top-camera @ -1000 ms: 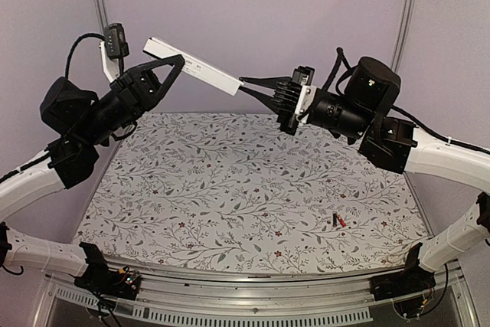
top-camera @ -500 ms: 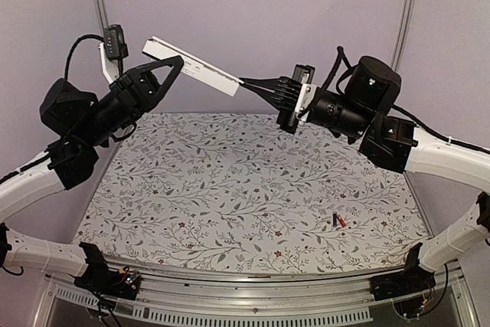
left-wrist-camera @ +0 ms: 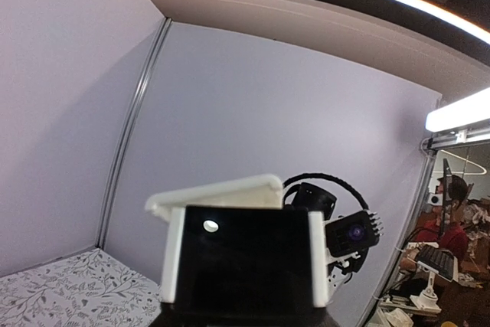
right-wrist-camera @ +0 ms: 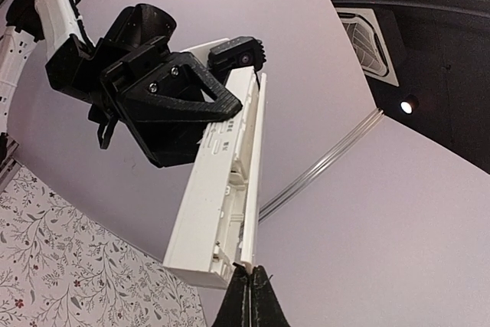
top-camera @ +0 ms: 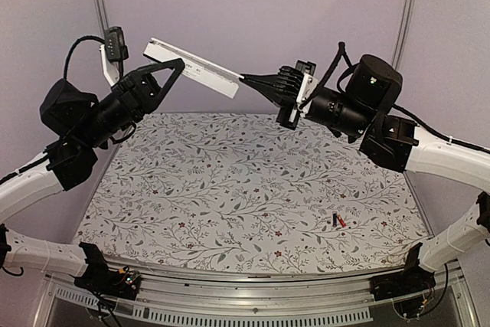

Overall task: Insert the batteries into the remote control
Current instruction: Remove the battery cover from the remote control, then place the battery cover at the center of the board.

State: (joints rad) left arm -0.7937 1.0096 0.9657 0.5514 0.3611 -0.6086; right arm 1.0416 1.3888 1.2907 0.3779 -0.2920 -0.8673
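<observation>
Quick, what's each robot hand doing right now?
Left gripper: shut on the remote, up in the air.
Right gripper: shut, tips at the remote's end; whether it grips anything cannot be told.

A robotics lab: plain enclosure panels (top-camera: 253,13), aluminium rail (top-camera: 253,290), floral table (top-camera: 230,189), cluttered workbenches (left-wrist-camera: 448,262) beyond.

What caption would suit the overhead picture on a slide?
Left jaws hold the white remote control aloft, shut right jaws touch its end, batteries lie on the table.
</observation>
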